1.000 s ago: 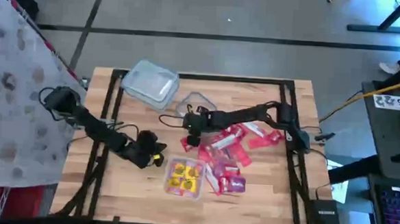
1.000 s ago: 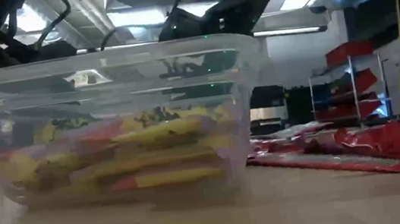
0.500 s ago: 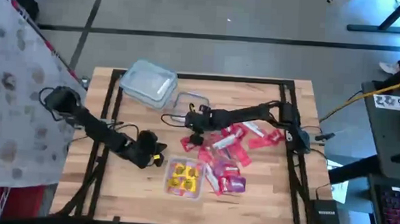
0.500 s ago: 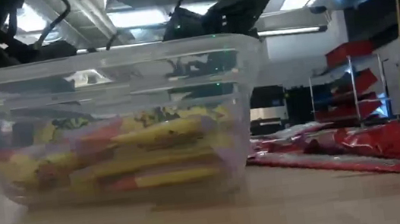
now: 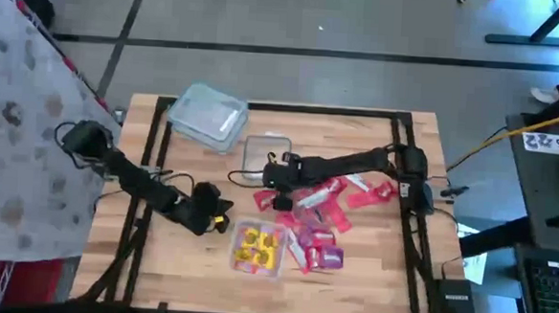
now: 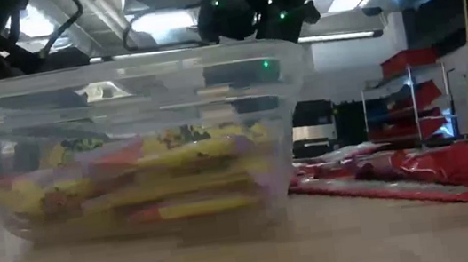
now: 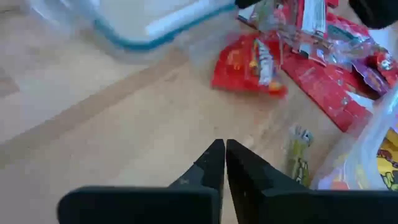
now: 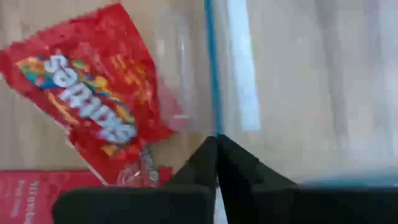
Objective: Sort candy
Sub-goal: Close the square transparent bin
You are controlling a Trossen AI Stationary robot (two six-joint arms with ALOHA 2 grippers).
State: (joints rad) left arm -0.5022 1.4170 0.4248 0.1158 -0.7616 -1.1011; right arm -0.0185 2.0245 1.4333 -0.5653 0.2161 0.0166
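While I hold both arms over the wooden surface (image 5: 370, 267), the right end effector (image 5: 271, 175) sits at the near edge of an empty clear tub (image 5: 263, 152), with its fingers (image 8: 208, 163) pressed together. From the right wrist view I see the fingertips at the tub's blue-edged rim, and I see nothing held between them. A red candy packet (image 8: 87, 118) lies just beside that rim. The left end effector (image 5: 221, 219) rests low over the surface, left of the tub of yellow candy (image 5: 258, 248), its fingers (image 7: 214, 163) also together and empty. The left wrist view shows one small yellow-green piece (image 7: 300, 155) lying on the wood just ahead of those fingers. The loose pile of red and pink packets (image 5: 339, 203) is spread right of the right end effector, with magenta-purple packets (image 5: 324, 257) at its near end, beside the yellow tub. A lidded clear container (image 5: 210, 116) stands at the far left corner.
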